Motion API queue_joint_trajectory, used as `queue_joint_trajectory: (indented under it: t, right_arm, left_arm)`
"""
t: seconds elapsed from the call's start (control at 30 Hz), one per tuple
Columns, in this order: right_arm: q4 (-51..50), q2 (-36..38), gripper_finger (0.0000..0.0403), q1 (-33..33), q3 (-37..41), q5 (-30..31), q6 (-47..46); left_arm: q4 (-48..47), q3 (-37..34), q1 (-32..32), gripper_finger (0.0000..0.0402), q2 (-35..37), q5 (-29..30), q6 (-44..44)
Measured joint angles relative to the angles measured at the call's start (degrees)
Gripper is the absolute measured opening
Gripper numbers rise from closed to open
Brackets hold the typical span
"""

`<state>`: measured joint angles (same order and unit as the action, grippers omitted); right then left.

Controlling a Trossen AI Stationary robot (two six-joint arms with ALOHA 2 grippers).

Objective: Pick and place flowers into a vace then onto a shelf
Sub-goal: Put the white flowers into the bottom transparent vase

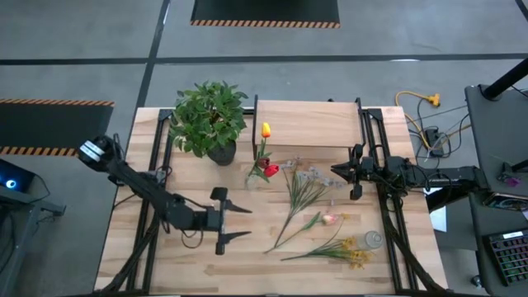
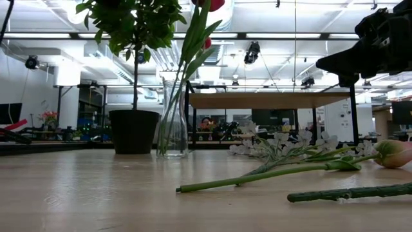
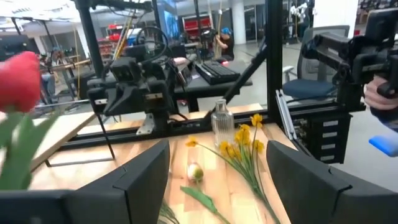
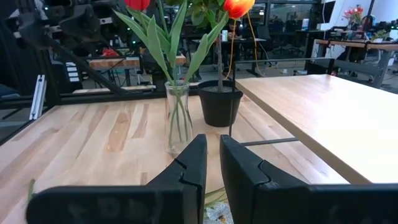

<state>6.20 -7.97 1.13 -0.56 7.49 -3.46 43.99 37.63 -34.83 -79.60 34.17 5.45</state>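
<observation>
A clear glass vase (image 1: 253,176) stands on the table in front of the shelf (image 1: 307,124), with red and yellow tulips (image 1: 265,148) upright in it. More flowers lie flat to its right: white-lilac sprigs (image 1: 305,183), a pink bud (image 1: 330,219) and yellow clusters (image 1: 355,252). My left gripper (image 1: 246,223) is open and hovers left of these, pointing right; in its wrist view the bud (image 3: 195,171) and yellow clusters (image 3: 242,143) lie ahead. My right gripper (image 1: 334,172) is shut, empty and raised, pointing left at the vase (image 4: 177,115).
A bushy plant in a dark pot (image 1: 210,120) stands left of the shelf, close behind the vase. A small glass bottle (image 1: 373,239) stands near the yellow clusters. Bare tabletop (image 1: 181,264) lies near the front left. A person's hand (image 3: 379,93) shows beyond the table.
</observation>
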Motion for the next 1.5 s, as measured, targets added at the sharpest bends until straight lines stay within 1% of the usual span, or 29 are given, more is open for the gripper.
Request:
queue_joint_trajectory:
  t: [0.13, 0.3, 0.4, 0.5, 0.63, 0.7, 0.73, 0.87, 0.97, 1.03, 1.17, 1.3, 1.5]
  right_arm:
    - [0.0, 0.0, 0.0038, 0.0, 0.0, 0.01, 0.0]
    - [0.0, 0.0, 0.0038, 0.0, 0.0, 0.0, -0.5]
    - [-0.02, 0.0, 0.0038, 0.0, 0.0, 0.0, -0.66]
    - [-0.01, 0.0, 0.0038, 0.0, 0.0, 0.0, -0.66]
    - [-0.02, 0.0, 0.0038, 0.0, 0.0, -0.02, -0.63]
    - [-0.02, 0.0, 0.0038, 0.0, 0.0, 0.0, -0.54]
    - [0.0, 0.0, 0.0038, 0.0, 0.0, 0.0, -0.46]
    - [-0.02, 0.0, 0.0038, 0.0, 0.0, 0.0, -0.46]
    - [0.0, 0.0, 0.0038, 0.0, 0.0, -0.02, -0.46]
    - [-0.02, 0.0, 0.0038, 0.0, 0.0, 0.0, -0.46]
    - [0.04, 0.0, 0.0038, 0.0, 0.0, 0.0, -0.49]
    - [2.69, 0.02, 0.0038, -0.02, 0.0, -0.39, -2.05]
    - [5.99, 0.02, 0.0038, -0.02, 0.0, -0.46, 1.1]
  left_arm:
    - [-1.44, 2.11, 0.0, 0.025, -2.55, 0.11, -0.09]
    - [-4.86, 3.6, 0.02, 0.025, -2.88, 2.34, -0.26]
    - [-6.32, 3.6, 0.04, 0.025, -2.1, 2.34, -0.22]
    - [-10.16, 3.07, 0.13, 0.025, -0.24, 2.65, -0.43]
    - [-10.52, 0.73, 2.62, 0.025, 2.42, 3.62, -3.16]
    - [-10.55, -0.83, 4.78, 0.0249, 3.93, 1.22, -3.84]
    - [-10.62, -1.72, 6.05, 0.0248, 4.78, -1.01, -4.38]
    - [-9.96, -5.14, 13.15, 0.0234, 8.45, -13.74, -6.84]
    - [-10.0, -7.88, 18.22, 0.0213, 11.25, -20.56, -8.52]
    - [-10.04, -10.16, 20.11, 0.0195, 14.03, -22.41, -7.85]
    - [-9.92, -15.89, 21.41, 0.0147, 22.16, -22.72, -5.53]
    - [-8.46, -22.46, 21.44, 0.0094, 31.4, -22.34, -5.39]
    - [-8.03, -29.78, 21.43, 0.0021, 42.03, -20.19, -4.89]
